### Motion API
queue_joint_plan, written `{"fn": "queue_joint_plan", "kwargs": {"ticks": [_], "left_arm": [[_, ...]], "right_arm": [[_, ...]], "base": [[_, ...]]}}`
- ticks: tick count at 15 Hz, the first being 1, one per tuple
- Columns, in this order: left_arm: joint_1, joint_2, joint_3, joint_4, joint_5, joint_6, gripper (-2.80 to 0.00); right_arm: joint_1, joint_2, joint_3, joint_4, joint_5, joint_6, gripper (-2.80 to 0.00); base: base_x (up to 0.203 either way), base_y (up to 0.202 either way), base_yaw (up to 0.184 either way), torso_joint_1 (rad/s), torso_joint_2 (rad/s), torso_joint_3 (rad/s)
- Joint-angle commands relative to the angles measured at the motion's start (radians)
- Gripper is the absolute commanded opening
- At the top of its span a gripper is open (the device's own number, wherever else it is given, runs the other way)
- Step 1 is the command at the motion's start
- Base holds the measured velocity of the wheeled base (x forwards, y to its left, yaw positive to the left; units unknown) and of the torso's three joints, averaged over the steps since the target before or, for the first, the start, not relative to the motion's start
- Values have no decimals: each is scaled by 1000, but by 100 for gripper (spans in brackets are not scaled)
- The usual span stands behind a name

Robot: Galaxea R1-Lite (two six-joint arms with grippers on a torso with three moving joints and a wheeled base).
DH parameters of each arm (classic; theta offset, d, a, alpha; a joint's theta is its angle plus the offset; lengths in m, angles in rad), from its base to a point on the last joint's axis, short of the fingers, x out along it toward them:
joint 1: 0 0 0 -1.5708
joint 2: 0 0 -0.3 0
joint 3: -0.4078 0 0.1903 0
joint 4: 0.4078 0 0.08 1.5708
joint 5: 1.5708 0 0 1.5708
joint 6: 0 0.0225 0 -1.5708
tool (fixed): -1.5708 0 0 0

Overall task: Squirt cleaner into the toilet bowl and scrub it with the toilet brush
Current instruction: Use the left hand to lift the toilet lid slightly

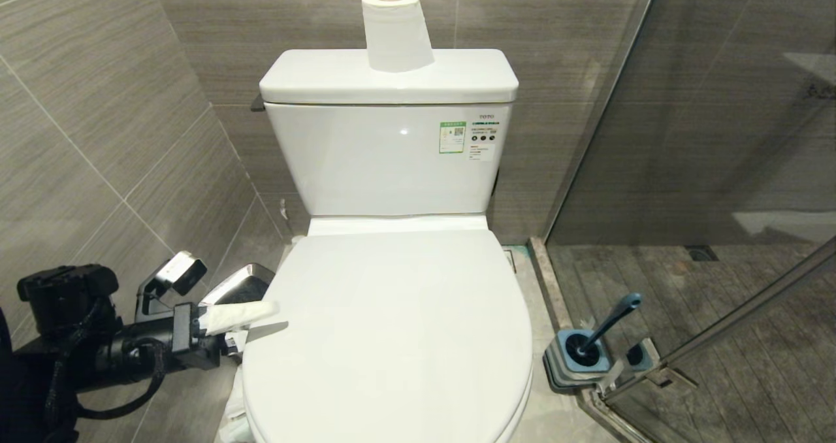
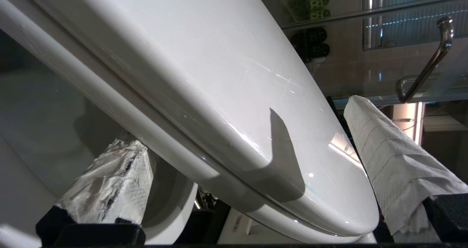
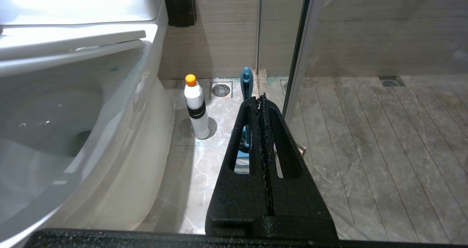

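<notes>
**Step in hand (judged):** raising the lid to expose the bowl; no cleaner squirted, no scrubbing begun.

**Left gripper** (image 1: 245, 322): at the robot's-left edge of the toilet, released and spread wide. Both fingers are wrapped in white tissue; the upper finger (image 2: 387, 156) lies over the lid, the lower one under the seat edge, so the lid and seat rim sit between them. Nothing is clamped yet.

**Right gripper** (image 3: 264, 105): clenched shut, empty, hanging low beside the toilet's right flank, pointing forward, nearly level.

**Toilet bowl** (image 3: 120, 138): white ceramic, centre of the head view. Lid (image 1: 392, 325) and seat partly raised above it.

**Cleaner** (image 3: 196, 109): white bottle, orange cap, upright on the floor between the bowl's side and the brush, near the wall.

**Toilet brush** (image 1: 604, 325): standing in its blue-and-grey base (image 1: 575, 364) on the floor right of the toilet, by the glass shower partition (image 1: 718, 136).

**Other:** paper roll (image 1: 395, 31) on the cistern; steel bin (image 1: 238, 286) just behind the left gripper.

**Handling notes (judgement):** catch the lid alone, not lid and seat together, so set the lower finger in the seam between them. Close gently; glossy plastic may slip on tissue. Swing the lid up along its hinge arc and rest it against the cistern.
</notes>
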Motion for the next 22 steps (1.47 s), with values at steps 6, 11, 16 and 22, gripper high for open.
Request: {"fn": "queue_joint_plan", "kwargs": {"ticks": [6, 11, 16, 22], "left_arm": [[-6, -19, -80, -10, 4, -85, 0], [-6, -26, -123, 1, 7, -94, 0], [-6, -39, -202, 36, 7, -131, 0], [-6, -75, -251, 36, 6, -263, 0]], "right_arm": [[0, 0, 25, 0, 0, 1, -280], [0, 0, 25, -1, 0, 1, -280], [0, 0, 25, -1, 0, 0, -280], [0, 0, 25, -1, 0, 2, -280]], "base": [[0, 0, 0, 0, 0, 0], [0, 0, 0, 0, 0, 0], [0, 0, 0, 0, 0, 0], [0, 0, 0, 0, 0, 0]]}}
